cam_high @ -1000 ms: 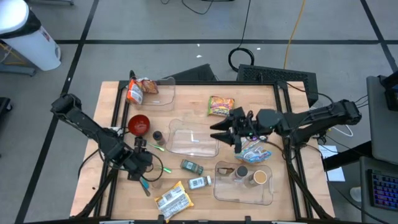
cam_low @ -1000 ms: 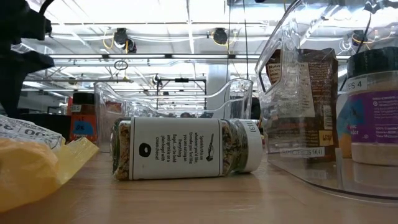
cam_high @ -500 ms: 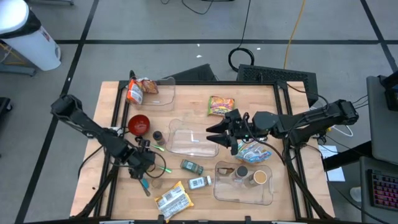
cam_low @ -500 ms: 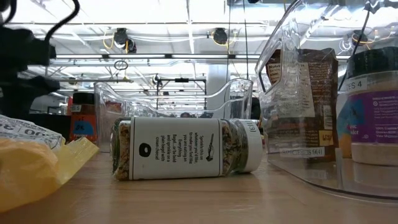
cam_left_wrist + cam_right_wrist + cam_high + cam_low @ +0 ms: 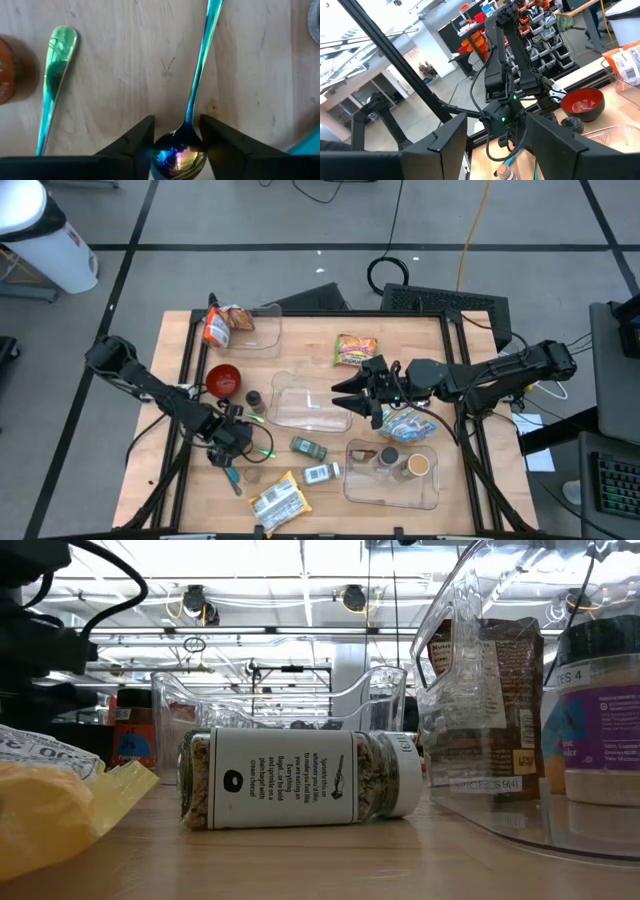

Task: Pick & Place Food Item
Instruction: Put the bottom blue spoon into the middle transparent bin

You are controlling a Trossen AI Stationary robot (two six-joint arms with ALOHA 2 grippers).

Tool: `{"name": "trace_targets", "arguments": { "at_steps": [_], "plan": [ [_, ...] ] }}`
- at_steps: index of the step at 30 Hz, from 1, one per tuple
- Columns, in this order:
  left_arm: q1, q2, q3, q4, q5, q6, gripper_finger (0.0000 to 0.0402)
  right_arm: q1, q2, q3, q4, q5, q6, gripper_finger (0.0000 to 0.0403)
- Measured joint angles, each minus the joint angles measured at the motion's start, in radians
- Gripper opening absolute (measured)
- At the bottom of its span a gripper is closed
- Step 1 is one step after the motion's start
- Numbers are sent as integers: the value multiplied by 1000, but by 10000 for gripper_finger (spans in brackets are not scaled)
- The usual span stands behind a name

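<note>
In the left wrist view an iridescent spoon (image 5: 197, 80) lies flat on the wooden table. Its bowl (image 5: 177, 152) is between the fingers of my left gripper (image 5: 177, 132), which points down near the table's front left (image 5: 238, 450). A green spoon (image 5: 54, 75) lies beside it. Food items lie around: a noodle packet (image 5: 356, 350), a chips bag (image 5: 215, 327), a snack packet (image 5: 277, 502) and two spice jars (image 5: 308, 448) on their sides. My right gripper (image 5: 345, 395) hovers open over a clear tray (image 5: 310, 408), nothing between its fingers (image 5: 450, 145). My left gripper comes from above, pointing down, with one finger (image 5: 142, 137) on each side of the spoon's bowl (image 5: 177, 150). The bowl fills the gap between them. Whether the fingers touch it I cannot tell. The spoon lies flat on the table, its handle pointing away from the fingers.
A red bowl (image 5: 223, 380) and a small dark bottle (image 5: 254, 399) stand just beyond the left gripper. A clear container (image 5: 392, 475) holding jars sits at the front right. A blue bag (image 5: 408, 423) lies under the right arm. In the low view a spice jar (image 5: 300, 780) lies ahead.
My left gripper has sunk toward the table over the spoon and shifted a little toward the table's right edge.
</note>
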Motion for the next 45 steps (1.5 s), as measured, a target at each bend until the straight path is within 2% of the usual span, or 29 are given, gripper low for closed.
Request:
{"name": "trace_targets", "arguments": {
  "at_steps": [7, 14, 29, 36, 40, 45],
  "plan": [
    [27, -6, 16, -14, 33, -11, 89, 0, 0, 0, -2, 0, -8, 196],
    [76, -7, 92, -54, 169, -71, 7, 0, 0, 0, -18, 0, -22, 196],
    [80, -8, 220, -322, 224, -45, 2, 0, 0, 0, -16, -1, -30, 196],
    [80, -10, 354, -450, 220, -23, 1, 0, 0, 0, -15, -1, -30, 196],
    [79, -18, 478, -546, 171, -15, 1, 0, 0, 0, -15, -1, -30, 196],
    [79, -20, 674, -716, 31, 18, 1, 0, 0, 0, -15, -1, -30, 196]
  ]
}}
